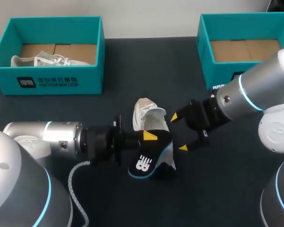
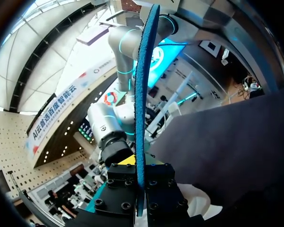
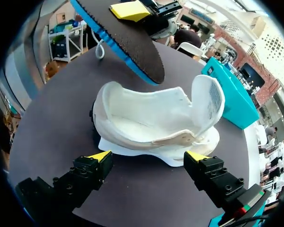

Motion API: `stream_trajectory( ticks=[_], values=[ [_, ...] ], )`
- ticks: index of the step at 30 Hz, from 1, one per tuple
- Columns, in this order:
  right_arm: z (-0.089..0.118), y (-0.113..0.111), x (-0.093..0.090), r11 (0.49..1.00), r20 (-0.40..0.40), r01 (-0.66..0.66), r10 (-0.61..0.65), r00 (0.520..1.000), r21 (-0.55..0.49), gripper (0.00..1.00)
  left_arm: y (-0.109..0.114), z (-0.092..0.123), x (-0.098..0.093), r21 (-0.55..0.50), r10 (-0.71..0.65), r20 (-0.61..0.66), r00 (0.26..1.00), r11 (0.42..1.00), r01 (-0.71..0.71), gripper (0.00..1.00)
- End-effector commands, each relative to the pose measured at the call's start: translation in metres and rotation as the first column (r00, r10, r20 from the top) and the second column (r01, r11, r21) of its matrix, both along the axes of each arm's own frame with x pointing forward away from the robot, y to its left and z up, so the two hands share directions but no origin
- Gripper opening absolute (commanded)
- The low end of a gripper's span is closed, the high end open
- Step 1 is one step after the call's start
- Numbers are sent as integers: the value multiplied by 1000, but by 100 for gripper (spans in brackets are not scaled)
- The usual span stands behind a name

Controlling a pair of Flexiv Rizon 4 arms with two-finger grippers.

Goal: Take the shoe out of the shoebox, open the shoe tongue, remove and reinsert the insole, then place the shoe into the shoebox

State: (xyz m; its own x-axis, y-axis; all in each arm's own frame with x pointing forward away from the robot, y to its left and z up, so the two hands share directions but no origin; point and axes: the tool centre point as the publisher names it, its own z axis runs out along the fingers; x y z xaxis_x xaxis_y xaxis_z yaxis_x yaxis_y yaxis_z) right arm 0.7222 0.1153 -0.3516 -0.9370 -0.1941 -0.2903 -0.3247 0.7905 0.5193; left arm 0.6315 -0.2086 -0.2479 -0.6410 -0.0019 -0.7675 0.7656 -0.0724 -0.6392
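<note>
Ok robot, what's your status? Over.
Left pincer shut on black, blue-edged insole. Right pincer open before white fabric shoe on dark table. Insole out, above shoe.

Dark table (image 1: 146, 66) bears left shoebox (image 1: 47, 81), right shoebox (image 1: 209, 60), white shoe (image 1: 144, 113) at centre.

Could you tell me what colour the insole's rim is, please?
Blue on the insole, clearest in the left wrist view.

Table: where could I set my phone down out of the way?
Bare table lies between the left shoebox and the right shoebox, and toward the near edge, right of the insole. The middle is crowded: the shoe, the insole held in the left jaws and the open right jaws sit close together.
</note>
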Motion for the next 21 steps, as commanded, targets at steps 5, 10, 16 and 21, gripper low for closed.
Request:
stream_trajectory(
  ticks=[5, 10, 16, 21],
  values=[
    [9, 8, -5, 998, -17, 42, -43, 999, -52, 100, -2, -4, -1, -5, 4, -7, 1000, 1000, -5, 0],
    [13, 10, -6, 997, -23, 48, -49, 999, -65, 100, -1, -7, 0, -5, 4, -16, 1000, 1000, -4, 0],
    [14, 10, -6, 997, -27, 38, -40, 999, -69, 100, -1, -8, 0, -3, -6, -22, 1000, 1000, 6, 0],
    [14, 10, -6, 997, -27, 38, -40, 999, -69, 100, -5, -12, -2, 2, -13, -35, 999, 1000, 13, 0]
  ],
)
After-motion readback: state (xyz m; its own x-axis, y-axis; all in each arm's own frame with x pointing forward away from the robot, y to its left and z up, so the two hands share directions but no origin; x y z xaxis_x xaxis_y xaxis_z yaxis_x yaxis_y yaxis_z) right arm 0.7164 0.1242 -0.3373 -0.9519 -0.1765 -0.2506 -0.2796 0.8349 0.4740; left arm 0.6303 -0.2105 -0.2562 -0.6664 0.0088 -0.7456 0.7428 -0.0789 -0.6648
